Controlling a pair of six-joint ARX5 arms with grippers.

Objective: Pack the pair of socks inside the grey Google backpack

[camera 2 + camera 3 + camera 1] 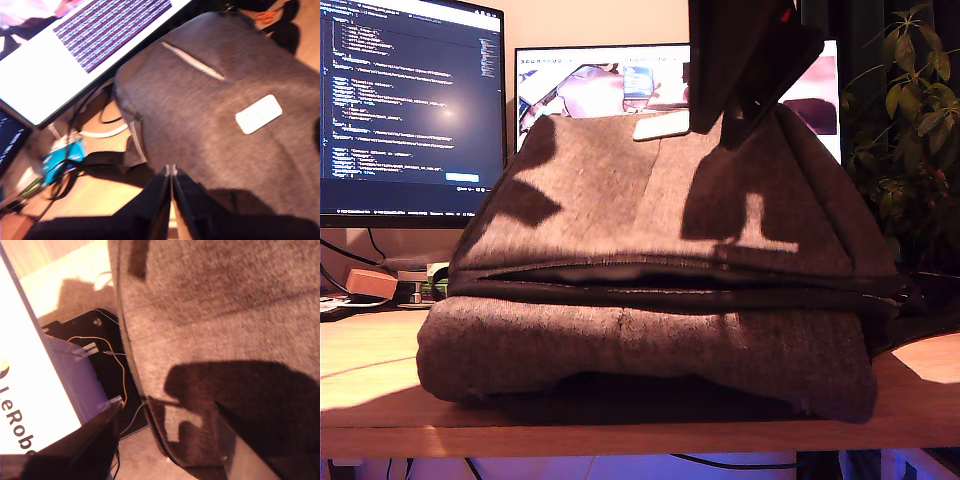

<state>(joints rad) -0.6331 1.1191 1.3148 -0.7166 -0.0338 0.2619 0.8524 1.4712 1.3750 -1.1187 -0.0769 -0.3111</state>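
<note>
Backpack (pixel 650 290): lies flat on the wooden desk (pixel 380 380), long axis running away from the exterior view, zipper opening facing that camera.
First gripper (pixel 171 172): my fingers pressed together, nothing between them, held above the grey fabric, pale patch (pixel 259 114) just ahead.
Second gripper (pixel 167 412): my fingers spread apart, empty, over the bag's edge.
Exterior view only: one dark arm (pixel 745 55) above the bag; monitors (pixel 410 105) behind.
Socks: unseen anywhere.

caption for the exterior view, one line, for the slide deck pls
Grey backpack lying on a wooden desk before two monitors, zipper partly open, an arm above it; no socks visible.
</note>
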